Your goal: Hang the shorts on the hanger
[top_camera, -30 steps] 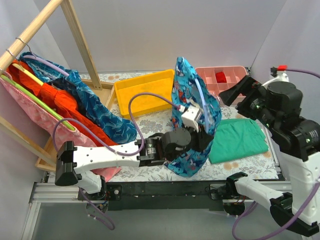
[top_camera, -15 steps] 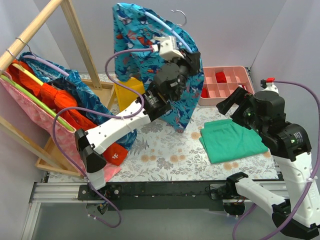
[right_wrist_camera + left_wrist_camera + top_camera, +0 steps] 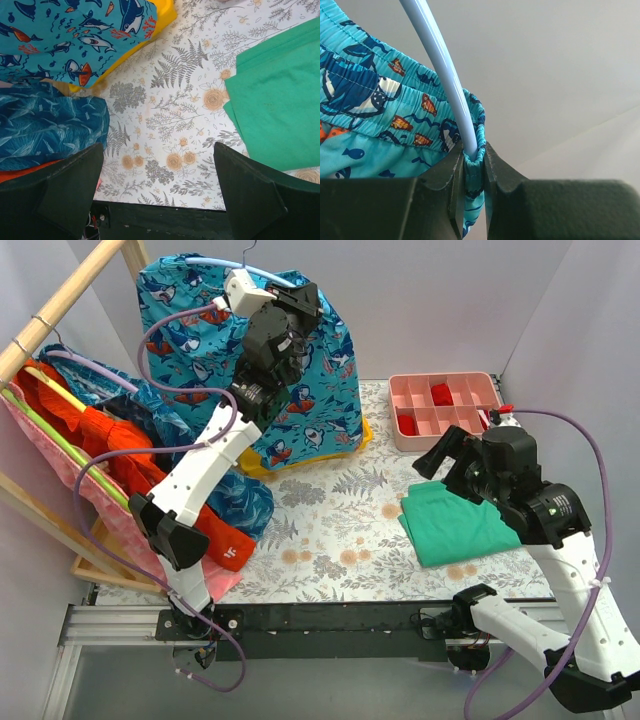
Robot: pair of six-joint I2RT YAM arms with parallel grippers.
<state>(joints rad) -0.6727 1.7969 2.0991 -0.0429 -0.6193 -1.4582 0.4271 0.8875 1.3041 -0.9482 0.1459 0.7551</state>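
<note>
The shorts, turquoise with a shark and fish print, hang over the light-blue hanger, held high at the back left. My left gripper is shut on the hanger's end with the waistband pinched around it. The left wrist view shows the hanger rod running down between the jaws of the left gripper, wrapped in the shorts' waistband. My right gripper is open and empty above the table, and in its own view the shorts' lower edge shows at the top left.
A wooden rack on the left carries red, pink and dark teal garments. A yellow bin sits behind the shorts. A pink compartment tray stands at the back right. A folded green cloth lies on the right.
My left arm has lifted the hanger and shorts from low near the table's front up and to the left, close to the rack. My right arm has moved lower.
</note>
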